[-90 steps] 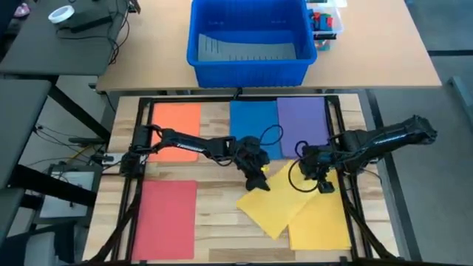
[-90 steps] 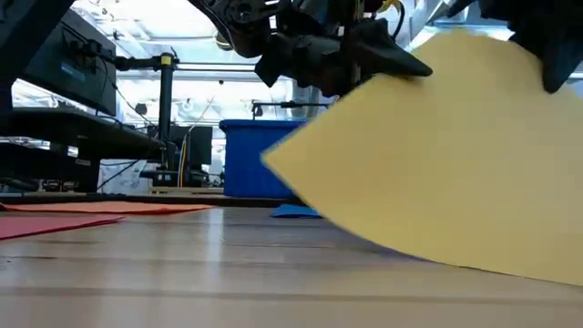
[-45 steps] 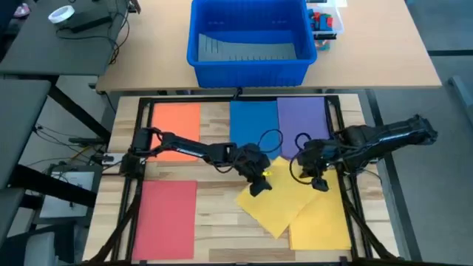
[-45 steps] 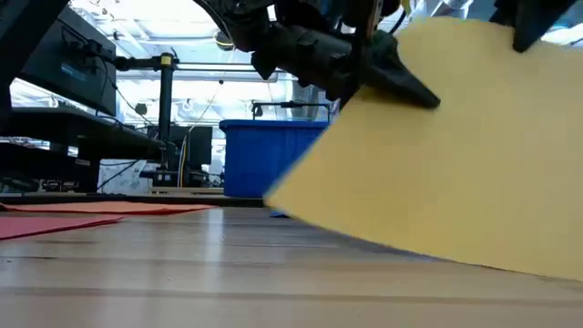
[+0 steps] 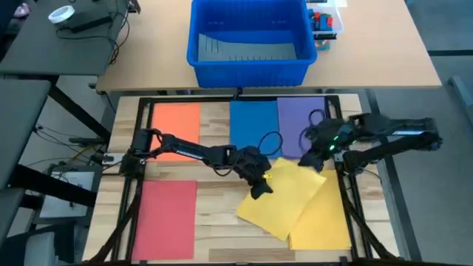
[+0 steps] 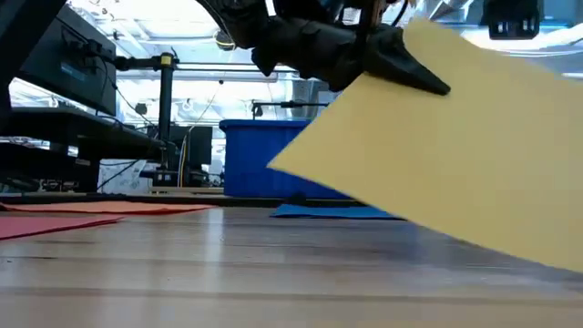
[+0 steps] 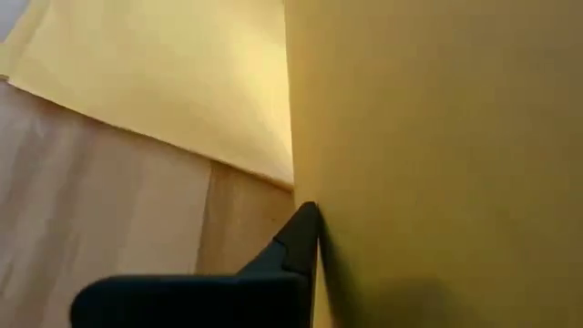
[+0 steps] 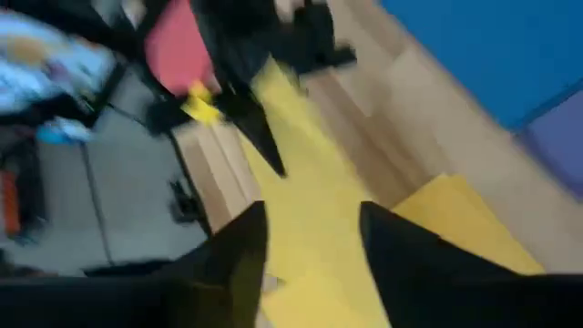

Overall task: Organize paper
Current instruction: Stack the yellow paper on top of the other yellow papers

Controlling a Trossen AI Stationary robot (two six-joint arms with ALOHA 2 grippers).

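Yellow sheet, one edge lifted, was clamped in the left gripper. Right gripper, fingers apart, hung above its far corner.

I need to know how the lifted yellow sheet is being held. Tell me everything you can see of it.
The lifted yellow sheet is plain, thin paper, unmarked. It lies skewed, its left edge raised off the wooden table and pinched by the left gripper, its near part overlapping a second yellow sheet. The right gripper is open and apart from it.
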